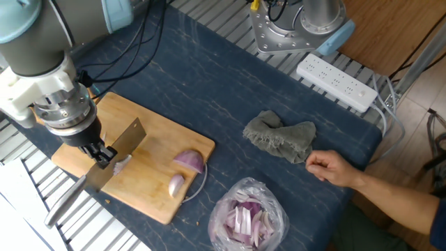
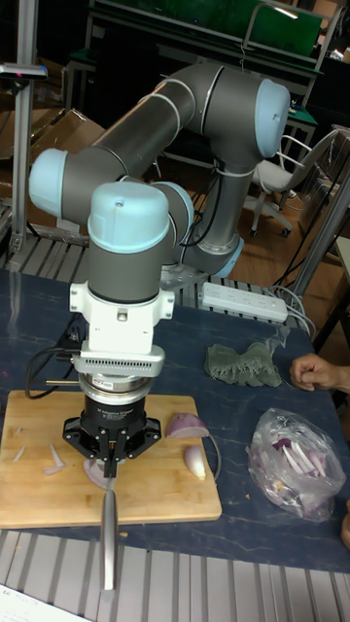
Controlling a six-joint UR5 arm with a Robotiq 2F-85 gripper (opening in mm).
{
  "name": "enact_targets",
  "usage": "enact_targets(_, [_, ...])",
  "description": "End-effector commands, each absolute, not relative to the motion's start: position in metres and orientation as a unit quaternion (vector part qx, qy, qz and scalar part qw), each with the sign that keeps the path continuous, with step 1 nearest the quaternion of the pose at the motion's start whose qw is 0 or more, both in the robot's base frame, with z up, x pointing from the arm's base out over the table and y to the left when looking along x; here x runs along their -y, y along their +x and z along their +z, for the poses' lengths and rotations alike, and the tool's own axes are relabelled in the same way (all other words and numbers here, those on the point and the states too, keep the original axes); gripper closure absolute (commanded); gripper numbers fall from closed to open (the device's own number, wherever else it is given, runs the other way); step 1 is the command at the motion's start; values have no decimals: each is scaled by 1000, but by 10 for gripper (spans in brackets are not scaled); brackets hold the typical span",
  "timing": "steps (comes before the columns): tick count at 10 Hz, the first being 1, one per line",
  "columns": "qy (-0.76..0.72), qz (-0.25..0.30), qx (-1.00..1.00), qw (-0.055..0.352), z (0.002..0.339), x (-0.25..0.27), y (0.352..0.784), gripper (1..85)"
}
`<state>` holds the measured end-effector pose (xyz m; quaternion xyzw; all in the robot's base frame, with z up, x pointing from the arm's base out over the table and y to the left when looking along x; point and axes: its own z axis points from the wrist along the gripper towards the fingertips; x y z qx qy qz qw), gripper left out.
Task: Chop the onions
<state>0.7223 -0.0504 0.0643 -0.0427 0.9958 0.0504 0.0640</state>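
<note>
A wooden cutting board (image 1: 150,143) (image 2: 165,498) carries the onions. One purple wedge (image 1: 189,162) (image 2: 185,425) lies near its right edge, with a smaller pale wedge (image 1: 176,185) (image 2: 196,464) beside it. A third piece (image 1: 122,164) (image 2: 95,474) lies under the knife blade (image 1: 120,148), partly hidden. My gripper (image 1: 100,153) (image 2: 111,459) is shut on the knife, whose metal handle (image 1: 66,203) (image 2: 109,539) sticks out past the board's front edge. Thin slivers (image 2: 53,461) lie on the board's left part.
A clear plastic bag (image 1: 248,215) (image 2: 292,466) of onion slices lies right of the board. A grey-green cloth (image 1: 280,137) (image 2: 243,364) is behind it. A person's hand (image 1: 334,168) (image 2: 319,372) rests at the right. A white power strip (image 1: 336,82) (image 2: 243,301) lies at the back.
</note>
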Motion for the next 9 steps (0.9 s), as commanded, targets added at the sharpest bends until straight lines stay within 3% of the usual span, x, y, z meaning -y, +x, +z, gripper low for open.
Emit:
enact_targets(1, [-44,59,-995,66,72,54,726,847])
enact_targets(5, [-33,72,-996,47,129,58,717,847])
enact_targets(9, [-66,27,-996,56,129,75,723,847])
